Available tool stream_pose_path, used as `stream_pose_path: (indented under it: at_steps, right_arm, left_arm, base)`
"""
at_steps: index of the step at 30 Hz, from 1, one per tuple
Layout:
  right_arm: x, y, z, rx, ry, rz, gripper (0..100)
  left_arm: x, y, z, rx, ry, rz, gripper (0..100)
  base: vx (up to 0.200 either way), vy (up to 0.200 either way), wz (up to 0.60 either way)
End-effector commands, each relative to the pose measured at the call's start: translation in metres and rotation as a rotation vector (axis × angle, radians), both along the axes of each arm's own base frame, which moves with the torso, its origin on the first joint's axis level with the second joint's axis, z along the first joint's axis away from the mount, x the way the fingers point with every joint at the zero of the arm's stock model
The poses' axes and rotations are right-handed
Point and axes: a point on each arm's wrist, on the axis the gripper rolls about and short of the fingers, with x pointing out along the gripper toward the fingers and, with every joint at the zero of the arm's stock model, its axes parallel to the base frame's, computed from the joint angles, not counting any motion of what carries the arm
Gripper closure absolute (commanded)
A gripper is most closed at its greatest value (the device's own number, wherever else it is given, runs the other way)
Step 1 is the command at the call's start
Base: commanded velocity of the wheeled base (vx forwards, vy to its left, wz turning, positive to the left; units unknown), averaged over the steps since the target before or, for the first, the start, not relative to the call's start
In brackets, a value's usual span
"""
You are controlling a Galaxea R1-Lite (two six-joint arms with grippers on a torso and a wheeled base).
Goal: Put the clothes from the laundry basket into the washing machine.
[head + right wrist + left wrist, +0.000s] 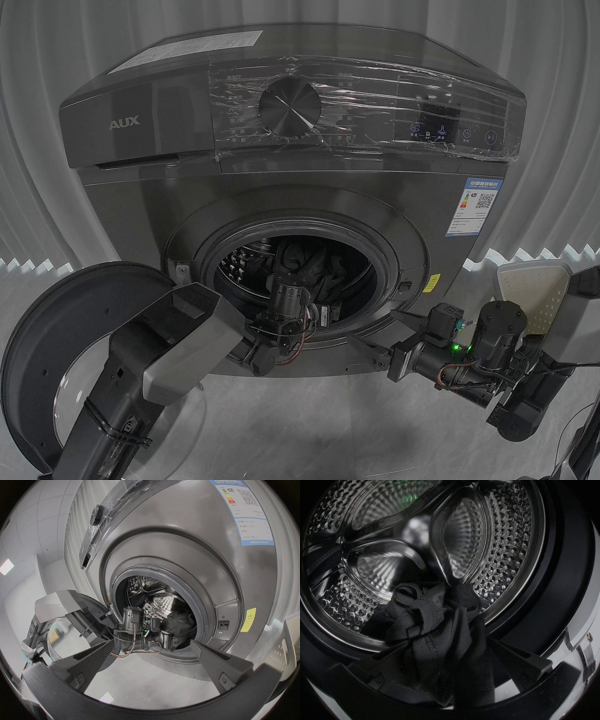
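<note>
The right claw (151,642) hangs just outside the washing machine (300,187), below and right of its mouth, fingers apart and empty; the left claw (443,645) is in the mouth itself, its fingers also spread, with the black garment (434,627) bunched between them; the cloth sits low at the front of the drum (503,542), part of it seemingly draped over the dark door seal (562,573) rather than fully inside. That is the main risk, as I judge it: if the arm backs out from here, a fold could catch on a finger and be dragged out, or the hem left on the seal could get pinched when the door (75,325), swung open to the left, is shut; a deeper push could knock the wrist against the rim. The pale perforated laundry basket (537,290) stands to the right, near the right arm, which could bump it on a swing. As for writing: a small yellow sticker (431,282) beside the opening, a blue-edged energy label (476,206) with a code square, a logo (124,122) left of the dial (289,106), lit icons under plastic film, and a white label (187,47) on top; most of the print is too small to make out.
</note>
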Motion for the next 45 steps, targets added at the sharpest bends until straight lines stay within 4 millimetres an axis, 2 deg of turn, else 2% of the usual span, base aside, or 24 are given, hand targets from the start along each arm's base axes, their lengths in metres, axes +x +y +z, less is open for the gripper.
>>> stream_pose_path:
  at_steps: [1, 2, 3, 12, 17, 19, 23, 26, 44, 45]
  right_arm:
    - [0.0, 0.0, 0.0, 0.002, -0.003, 0.0, 0]
    - [0.0, 0.001, 0.0, 0.003, -0.005, 0.003, 0]
    - [0.0, 0.0, 0.001, 0.005, -0.007, 0.001, 0]
    - [0.0, 0.001, 0.001, 0.004, -0.006, 0.001, 0]
    - [0.0, 0.001, 0.001, 0.006, -0.008, 0.001, 0]
    - [0.0, 0.001, 0.001, 0.007, -0.01, 0.003, 0]
    - [0.0, 0.002, 0.001, 0.006, -0.008, 0.003, 0]
    - [0.001, 0.001, 0.001, 0.006, -0.008, 0.001, 0]
    - [0.001, 0.001, 0.001, 0.006, -0.008, 0.001, 0]
    - [0.001, 0.001, 0.001, 0.005, -0.007, 0.001, 0]
  left_arm:
    - [0.005, 0.0, -0.018, 0.014, 0.015, 0.009, 0]
    - [0.006, 0.001, -0.019, 0.012, 0.012, 0.012, 0]
    - [0.006, 0.0, -0.02, 0.014, 0.013, 0.014, 100]
    - [0.014, -0.002, -0.003, -0.018, -0.042, 0.031, 100]
    - [0.029, 0.003, 0.014, -0.05, -0.105, 0.088, 100]
    - [0.043, 0.01, 0.026, -0.079, -0.161, 0.136, 100]
    - [0.059, 0.011, 0.035, -0.118, -0.232, 0.183, 100]
    - [0.063, 0.015, 0.024, -0.105, -0.223, 0.205, 100]
    - [0.066, 0.022, 0.027, -0.107, -0.226, 0.219, 100]
    - [0.066, 0.021, 0.026, -0.107, -0.224, 0.218, 0]
  base:
    - [0.0, 0.0, 0.0]
    - [0.0, 0.0, 0.0]
    - [0.0, 0.0, 0.0]
    - [0.0, 0.0, 0.0]
    - [0.0, 0.0, 0.0]
    - [0.0, 0.0, 0.0]
    - [0.0, 0.0, 0.0]
    - [0.0, 0.0, 0.0]
    - [0.0, 0.0, 0.0]
    - [0.0, 0.0, 0.0]
